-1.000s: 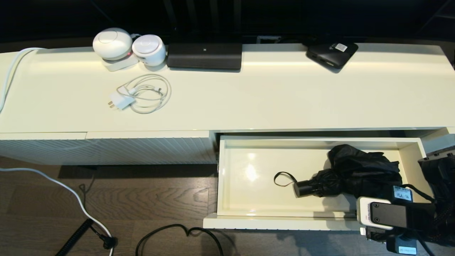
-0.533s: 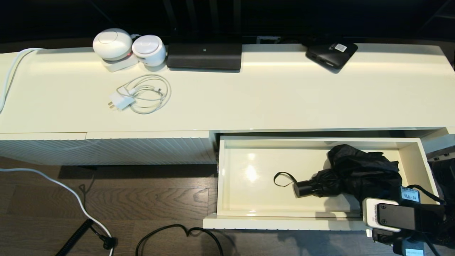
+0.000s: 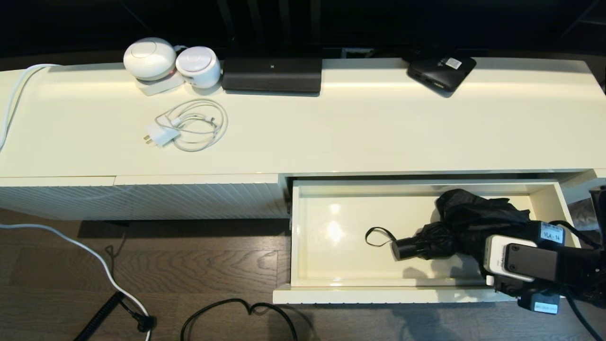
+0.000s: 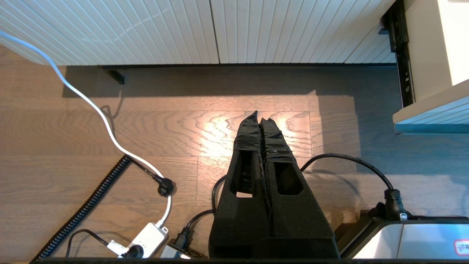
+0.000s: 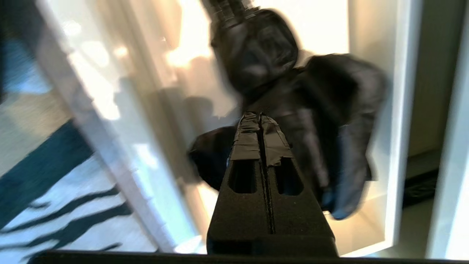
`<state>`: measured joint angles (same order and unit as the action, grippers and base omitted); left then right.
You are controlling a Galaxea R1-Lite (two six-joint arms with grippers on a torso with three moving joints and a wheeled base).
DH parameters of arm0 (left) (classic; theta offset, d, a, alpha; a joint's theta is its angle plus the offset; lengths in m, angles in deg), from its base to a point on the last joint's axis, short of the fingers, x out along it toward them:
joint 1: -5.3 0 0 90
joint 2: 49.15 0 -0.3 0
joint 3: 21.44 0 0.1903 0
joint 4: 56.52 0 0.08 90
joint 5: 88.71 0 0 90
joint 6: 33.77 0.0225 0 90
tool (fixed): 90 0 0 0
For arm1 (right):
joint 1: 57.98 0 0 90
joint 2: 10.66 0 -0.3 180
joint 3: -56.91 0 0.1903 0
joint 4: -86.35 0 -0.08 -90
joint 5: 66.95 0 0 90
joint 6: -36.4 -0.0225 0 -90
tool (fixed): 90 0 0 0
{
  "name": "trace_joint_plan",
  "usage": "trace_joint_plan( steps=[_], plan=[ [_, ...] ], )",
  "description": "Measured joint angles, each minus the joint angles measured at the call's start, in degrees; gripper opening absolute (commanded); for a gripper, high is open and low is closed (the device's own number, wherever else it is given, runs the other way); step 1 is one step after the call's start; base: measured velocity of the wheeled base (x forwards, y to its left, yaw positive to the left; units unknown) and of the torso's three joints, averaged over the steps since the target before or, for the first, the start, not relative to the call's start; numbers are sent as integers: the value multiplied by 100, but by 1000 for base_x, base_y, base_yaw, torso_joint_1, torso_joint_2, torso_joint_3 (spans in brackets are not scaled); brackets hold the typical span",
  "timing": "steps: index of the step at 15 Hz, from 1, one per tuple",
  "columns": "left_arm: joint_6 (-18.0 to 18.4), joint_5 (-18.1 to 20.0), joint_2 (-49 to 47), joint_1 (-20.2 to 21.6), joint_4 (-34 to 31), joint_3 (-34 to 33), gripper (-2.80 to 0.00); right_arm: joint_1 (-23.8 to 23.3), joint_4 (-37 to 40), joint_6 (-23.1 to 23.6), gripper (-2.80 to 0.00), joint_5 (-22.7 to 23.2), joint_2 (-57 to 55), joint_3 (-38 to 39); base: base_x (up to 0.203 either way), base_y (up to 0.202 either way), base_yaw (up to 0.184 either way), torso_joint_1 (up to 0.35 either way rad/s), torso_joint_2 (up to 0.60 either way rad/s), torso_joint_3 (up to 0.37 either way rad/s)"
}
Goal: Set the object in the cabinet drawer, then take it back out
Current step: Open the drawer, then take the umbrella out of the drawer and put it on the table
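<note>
Black umbrella [image 3: 466, 229] sits at the right end of the open drawer [image 3: 331, 284]. Right gripper [image 5: 260, 118] hovers over its fabric, fingers pressed together holding nothing; looks like take-out time, so spread them first. Left gripper [image 4: 260, 116] parked over floor, fingers closed.

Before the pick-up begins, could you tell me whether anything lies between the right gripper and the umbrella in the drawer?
Nothing visible does: the shut right gripper hangs directly over the umbrella in the open drawer.

head view high, wrists low, sharing drawer [image 3: 303, 237]
</note>
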<state>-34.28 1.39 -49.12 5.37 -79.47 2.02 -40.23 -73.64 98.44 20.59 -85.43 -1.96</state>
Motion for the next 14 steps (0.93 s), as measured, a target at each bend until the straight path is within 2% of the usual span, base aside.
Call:
trace_joint_plan(
  steps=[4, 9, 12, 14],
  plan=[
    [0, 0, 0, 0, 0, 0, -280, 29, -424, 80, -280, -91, -9, -20, 0, 0, 0, 0, 0, 0],
    [2, 0, 0, 0, 0, 0, -280, -114, -677, 798, -280, -122, -33, -5, 0, 0, 0, 0, 0, 0],
    [0, 0, 0, 0, 0, 0, -280, -206, -681, 757, -280, -40, -143, -110, 0, 0, 0, 0, 0, 0],
    [0, -2, 0, 0, 0, 0, -280, -425, -672, 491, -280, 128, -177, -285, 0, 0, 0, 0, 0, 0]
  ],
)
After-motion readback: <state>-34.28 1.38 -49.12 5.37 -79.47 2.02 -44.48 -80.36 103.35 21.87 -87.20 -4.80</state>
